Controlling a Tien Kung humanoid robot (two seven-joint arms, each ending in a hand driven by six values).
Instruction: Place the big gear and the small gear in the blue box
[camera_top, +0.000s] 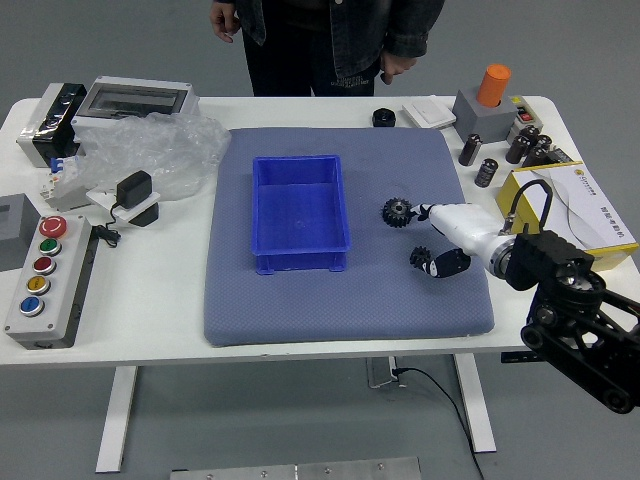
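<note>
While the big gear (397, 212) and the small gear (421, 258) both lie on the mat (340, 310), just to the right of the blue box (300, 262), the job looks to be at its first pick-up. The right hand (428, 238) is close to both. Its fingers are spread, with the long ones by the big gear and the thumb (452, 263) apart from them, by the small gear. I can't tell if they touch. No gear is up off the mat. Next, I think the hand must pick one gear, get the thumb and a finger on its two sides, and pinch it. Across the table, a person (325, 45) stands with both hands down, holding nothing I can see.
</note>
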